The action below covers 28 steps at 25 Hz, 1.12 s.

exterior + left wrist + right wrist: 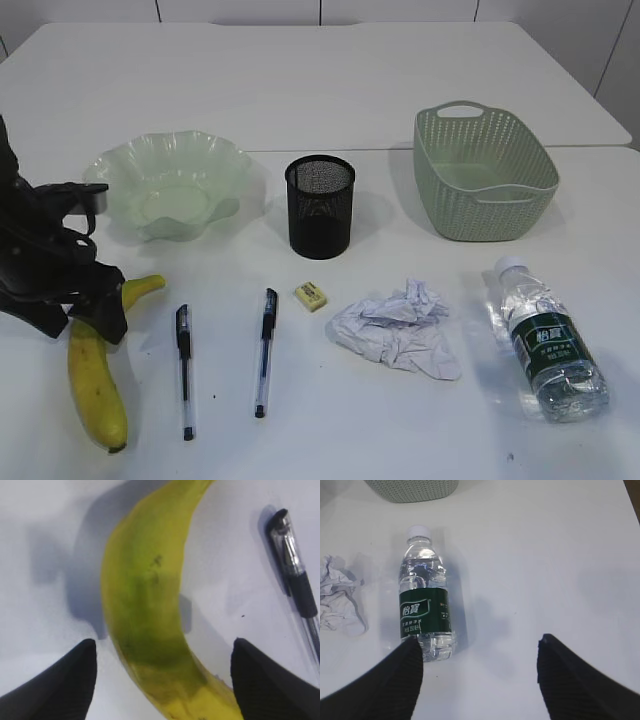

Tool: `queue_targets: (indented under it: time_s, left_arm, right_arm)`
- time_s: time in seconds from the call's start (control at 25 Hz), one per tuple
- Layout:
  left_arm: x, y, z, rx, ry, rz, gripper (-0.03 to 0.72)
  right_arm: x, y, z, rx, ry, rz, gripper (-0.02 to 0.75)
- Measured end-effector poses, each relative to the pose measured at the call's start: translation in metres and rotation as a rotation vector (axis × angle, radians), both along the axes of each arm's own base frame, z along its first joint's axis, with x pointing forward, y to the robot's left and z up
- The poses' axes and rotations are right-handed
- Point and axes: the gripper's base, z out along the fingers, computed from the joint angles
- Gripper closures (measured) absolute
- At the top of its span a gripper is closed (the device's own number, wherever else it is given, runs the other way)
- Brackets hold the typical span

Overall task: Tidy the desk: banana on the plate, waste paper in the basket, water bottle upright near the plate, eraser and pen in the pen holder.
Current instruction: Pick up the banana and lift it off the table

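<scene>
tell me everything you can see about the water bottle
The water bottle is a small clear plastic bottle with a white cap and a dark green label printed in white. It lies on its side on the white desk, cap pointing toward the sage green basket, base toward the near edge. It appears to hold clear water. The crumpled waste paper lies to its left, apart from it. Nothing grips it: in the right wrist view the right gripper hovers open, with one finger edge overlapping the bottle's base.

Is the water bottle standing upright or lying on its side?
Lying on its side: the water bottle rests lengthwise on the desk, cap pointing toward the basket.
</scene>
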Motion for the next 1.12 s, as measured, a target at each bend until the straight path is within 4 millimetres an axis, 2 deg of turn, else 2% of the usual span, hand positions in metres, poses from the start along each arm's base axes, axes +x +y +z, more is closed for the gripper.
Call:
queue_targets:
  time_s: [0.16, 0.36, 0.4, 0.56, 0.68, 0.88, 1.12]
  left_arm:
    - [0.000, 0.000, -0.008, 0.004, 0.024, 0.000, 0.099]
    - [0.001, 0.000, -0.009, 0.004, 0.017, 0.000, 0.099]
    - [0.003, 0.008, -0.009, 0.006, 0.015, 0.021, 0.099]
    - [0.002, 0.001, -0.014, 0.008, 0.027, 0.001, 0.111]
    - [0.002, 0.001, -0.015, 0.008, 0.029, 0.001, 0.185]
    - [0.002, 0.001, -0.015, 0.012, 0.027, -0.002, 0.402]
    - [0.003, 0.002, -0.014, 0.024, 0.021, -0.014, 0.464]
  right_arm:
    - [0.000, 0.000, 0.000, 0.000, 0.000, 0.000, 0.206]
    - [0.000, 0.000, 0.000, 0.000, 0.000, 0.000, 0.206]
    - [0.000, 0.000, 0.000, 0.000, 0.000, 0.000, 0.206]
    - [0.000, 0.000, 0.000, 0.002, 0.000, 0.000, 0.206]
    - [0.000, 0.000, 0.000, 0.002, 0.000, 0.000, 0.206]
    - [0.000, 0.000, 0.000, 0.002, 0.000, 0.000, 0.206]
    - [0.000, 0.000, 0.000, 0.002, 0.000, 0.000, 0.206]
